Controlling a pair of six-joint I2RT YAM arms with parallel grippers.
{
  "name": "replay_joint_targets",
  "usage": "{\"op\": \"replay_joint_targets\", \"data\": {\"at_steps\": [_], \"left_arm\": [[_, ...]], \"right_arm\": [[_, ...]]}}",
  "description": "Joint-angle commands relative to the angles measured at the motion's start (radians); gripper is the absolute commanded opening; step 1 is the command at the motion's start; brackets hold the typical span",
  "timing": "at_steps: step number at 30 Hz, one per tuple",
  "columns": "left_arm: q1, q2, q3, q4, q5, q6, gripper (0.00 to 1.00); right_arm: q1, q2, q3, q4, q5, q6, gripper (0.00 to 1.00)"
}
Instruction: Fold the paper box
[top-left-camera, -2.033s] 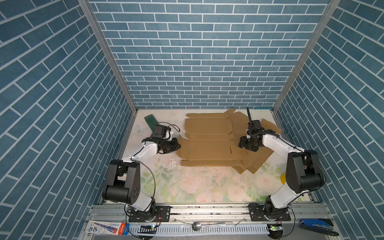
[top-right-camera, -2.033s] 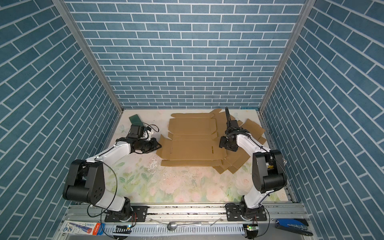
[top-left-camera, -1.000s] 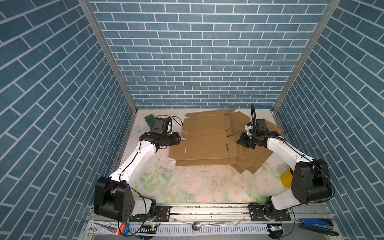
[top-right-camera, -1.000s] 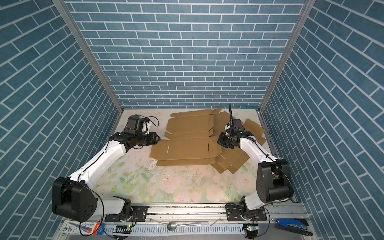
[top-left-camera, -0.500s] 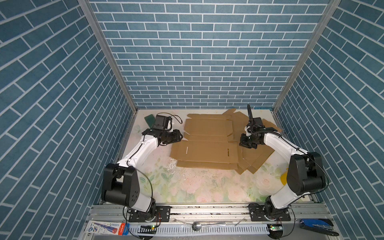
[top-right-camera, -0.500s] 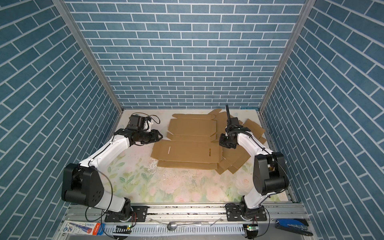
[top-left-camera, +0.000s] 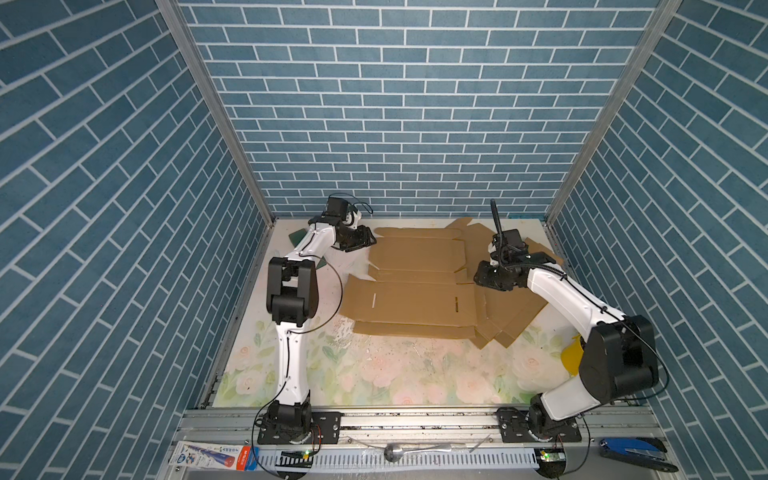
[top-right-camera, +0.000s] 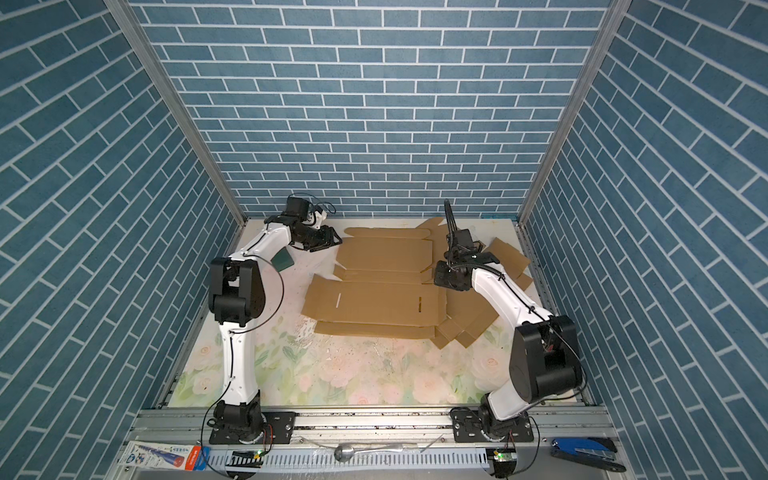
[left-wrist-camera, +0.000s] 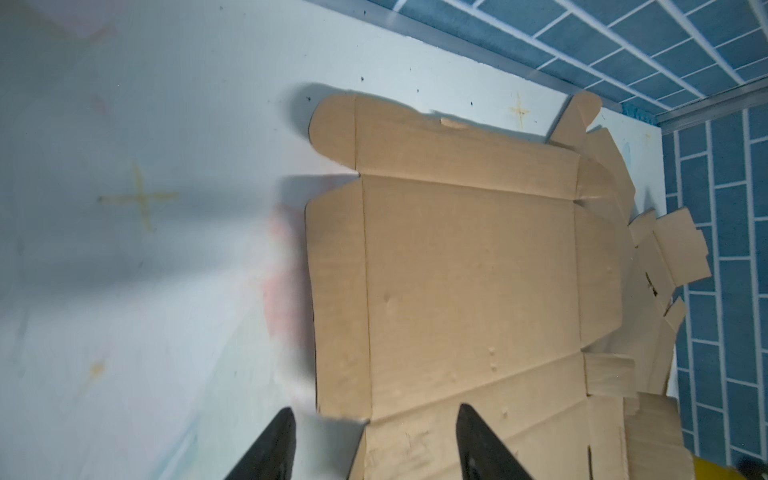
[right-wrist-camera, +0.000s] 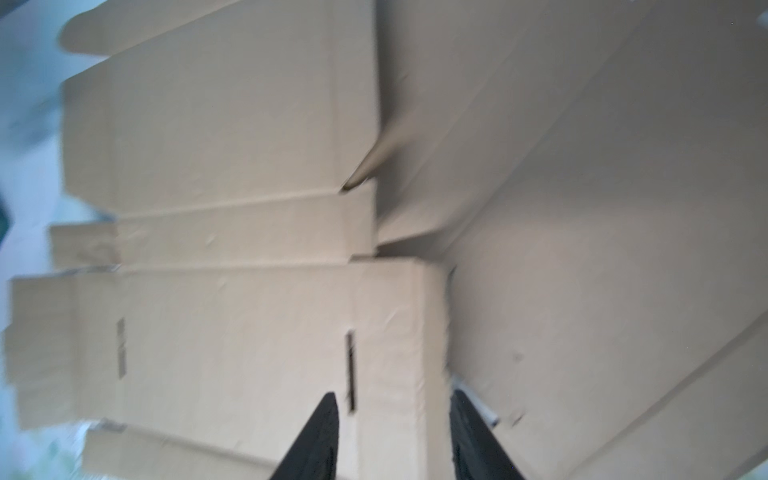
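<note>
Since a second ago, I see the paper box (top-left-camera: 415, 299) still lying flat | left gripper (left-wrist-camera: 375, 411) parted, empty, creased flap corner (left-wrist-camera: 338, 401) between its fingers (left-wrist-camera: 272, 451) | right gripper (right-wrist-camera: 392, 399) parted, empty, matte brown corrugated edge and slit (right-wrist-camera: 351, 370) between its fingers (right-wrist-camera: 318, 442) | right wrist view blurred, finger bases cropped.

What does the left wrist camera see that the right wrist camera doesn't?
Only the left wrist view shows the blue brick wall and the bare pale table with yellow crosses. Only the right wrist view clearly shows two dark slots in the paper box. Both show that flat brown box and an open hand: left hand, right hand.
</note>
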Motion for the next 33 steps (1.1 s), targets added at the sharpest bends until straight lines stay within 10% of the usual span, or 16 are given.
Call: {"op": "replay_joint_targets", "data": {"at_steps": [1, 13, 22, 33], "left_arm": [[-0.016, 0.103, 0.127, -0.170, 0.026, 0.048, 0.61], [-0.039, 0.255, 0.249, -0.167, 0.079, -0.006, 0.38], [-0.022, 0.225, 0.162, -0.099, 0.084, -0.029, 0.49], [-0.037, 0.222, 0.068, 0.062, 0.157, -0.162, 0.18]], "right_arm": [[0.033, -0.075, -0.104, 0.044, -0.085, 0.125, 0.45], [0.191, -0.156, -0.233, 0.104, -0.115, 0.270, 0.45], [0.196, -0.158, -0.245, 0.120, -0.119, 0.277, 0.44], [0.198, -0.172, -0.257, 0.126, -0.106, 0.290, 0.44]]}}
